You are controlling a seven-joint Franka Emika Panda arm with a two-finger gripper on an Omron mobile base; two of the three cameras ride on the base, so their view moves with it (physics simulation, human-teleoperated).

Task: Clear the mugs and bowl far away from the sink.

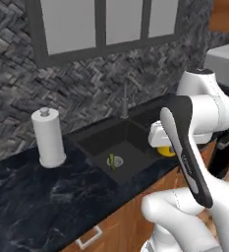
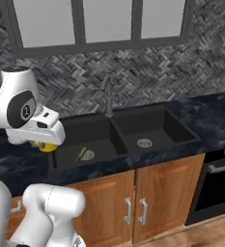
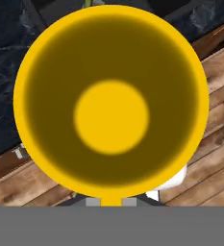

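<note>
Yellow mug (image 3: 111, 103): fills the hand view mouth-on, interior and base visible; its axis runs straight along the end effector's line of sight.
End effector (image 3: 111, 202): clamped on the yellow mug at its near rim, where a tab of yellow sits between the finger bases; judged a firm carry.
Position: mug (image 1: 166, 151) hangs under the white wrist at the tabletop's front edge, beside the sink (image 1: 121, 147); wooden floor shows beneath it.
Coming move: judged a carry along the tabletop (image 1: 32, 206), away from the basins.
Sink contents: small green item by the left drain (image 2: 81, 154).
Farther: paper-towel roll (image 1: 48, 138), faucet (image 2: 107, 96), herringbone stone wall, window.
</note>
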